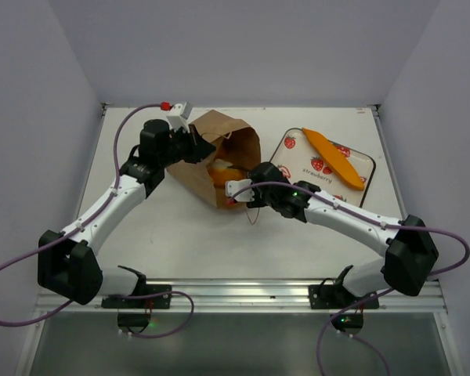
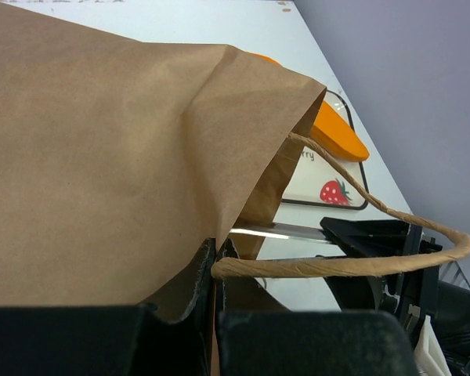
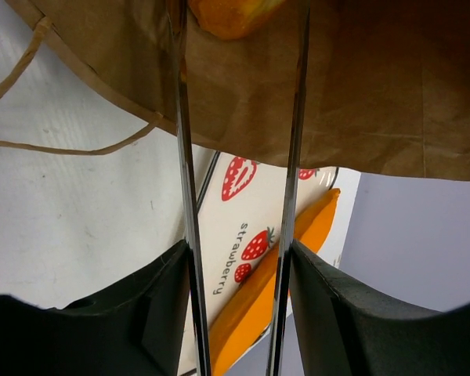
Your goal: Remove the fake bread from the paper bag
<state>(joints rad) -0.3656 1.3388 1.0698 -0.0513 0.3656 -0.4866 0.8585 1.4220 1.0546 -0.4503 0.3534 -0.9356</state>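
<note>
The brown paper bag [image 1: 211, 141] lies on its side, its mouth facing the right arm. My left gripper [image 1: 197, 149] is shut on the paper bag [image 2: 102, 157] at its rim, beside one twisted handle [image 2: 337, 266]. An orange-yellow piece of fake bread [image 1: 223, 174] shows inside the mouth. My right gripper [image 1: 247, 189] is part open around metal tongs [image 3: 184, 157], whose two blades reach into the bag [image 3: 360, 94]. The blades stand apart, one on each side of the bread [image 3: 227, 14]. My left gripper [image 2: 214, 266] and right gripper [image 3: 239, 258] each show black fingers.
A white strawberry-print tray [image 1: 298, 166] sits right of the bag, carrying a long orange piece [image 1: 333, 157]. The bag's other handle [image 3: 63, 145] trails loose on the table. Walls enclose the table on three sides.
</note>
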